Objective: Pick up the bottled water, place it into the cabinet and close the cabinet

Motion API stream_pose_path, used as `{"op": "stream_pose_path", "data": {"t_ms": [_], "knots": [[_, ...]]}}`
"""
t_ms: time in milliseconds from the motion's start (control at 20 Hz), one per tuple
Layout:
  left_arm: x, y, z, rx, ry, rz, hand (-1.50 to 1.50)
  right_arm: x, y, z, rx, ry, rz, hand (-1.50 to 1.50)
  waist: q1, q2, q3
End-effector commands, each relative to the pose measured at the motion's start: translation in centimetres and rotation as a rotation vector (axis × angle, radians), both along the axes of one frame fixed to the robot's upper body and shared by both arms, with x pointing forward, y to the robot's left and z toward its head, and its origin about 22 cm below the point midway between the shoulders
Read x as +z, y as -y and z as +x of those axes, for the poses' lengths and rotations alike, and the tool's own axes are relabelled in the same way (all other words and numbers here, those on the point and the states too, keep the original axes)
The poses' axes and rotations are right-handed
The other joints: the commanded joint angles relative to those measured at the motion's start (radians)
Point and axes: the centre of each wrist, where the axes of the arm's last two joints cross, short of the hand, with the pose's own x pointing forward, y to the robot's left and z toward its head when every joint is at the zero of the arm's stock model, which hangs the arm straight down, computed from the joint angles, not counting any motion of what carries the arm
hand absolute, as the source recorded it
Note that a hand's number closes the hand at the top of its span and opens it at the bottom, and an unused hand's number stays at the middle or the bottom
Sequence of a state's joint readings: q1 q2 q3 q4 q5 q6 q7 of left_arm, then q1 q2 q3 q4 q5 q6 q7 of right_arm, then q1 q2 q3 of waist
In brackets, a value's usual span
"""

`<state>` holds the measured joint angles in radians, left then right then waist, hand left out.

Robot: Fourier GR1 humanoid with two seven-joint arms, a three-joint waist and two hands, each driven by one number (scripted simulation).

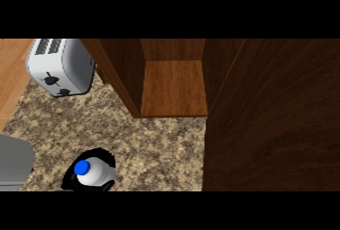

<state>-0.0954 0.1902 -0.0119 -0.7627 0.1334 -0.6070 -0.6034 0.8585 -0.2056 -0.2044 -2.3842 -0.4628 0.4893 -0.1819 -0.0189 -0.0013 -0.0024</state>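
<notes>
The bottled water (pixel 91 174), clear-white with a blue cap, is seen from above near the lower left of the granite counter. My left hand (pixel 69 181) is curled round it, black fingers showing around its edge. The wooden cabinet (pixel 174 87) stands open at the top centre, its shelf bare. Its open door (pixel 272 117) fills the right side of the view. The bottle is in front of the opening and to its left. My right hand does not show.
A silver toaster (pixel 60 65) stands at the back left, beside the cabinet's left wall. A light wooden surface (pixel 12 76) borders the counter on the far left. Speckled counter (pixel 159 148) lies between the bottle and the cabinet.
</notes>
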Motion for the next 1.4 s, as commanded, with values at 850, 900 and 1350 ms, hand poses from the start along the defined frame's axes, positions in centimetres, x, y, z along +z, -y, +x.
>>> {"op": "stream_pose_path", "data": {"t_ms": [850, 900, 1350], "knots": [[5.8, 0.3, 5.6, 0.421, 0.250, -0.034, 1.50, 5.1, -1.3, -1.8, 0.034, 0.076, 0.041, -1.50, 0.011, -0.004, 0.002], [5.5, 3.7, 5.9, 0.411, 0.253, -0.046, 1.50, 4.5, -0.8, -1.0, 0.037, 0.088, 0.033, -1.50, 0.017, -0.002, 0.002], [10.1, 9.2, 7.1, 0.381, 0.257, -0.009, 1.50, 5.0, -1.9, -1.7, 0.020, 0.099, 0.044, -1.50, 0.008, -0.005, 0.002]]}}
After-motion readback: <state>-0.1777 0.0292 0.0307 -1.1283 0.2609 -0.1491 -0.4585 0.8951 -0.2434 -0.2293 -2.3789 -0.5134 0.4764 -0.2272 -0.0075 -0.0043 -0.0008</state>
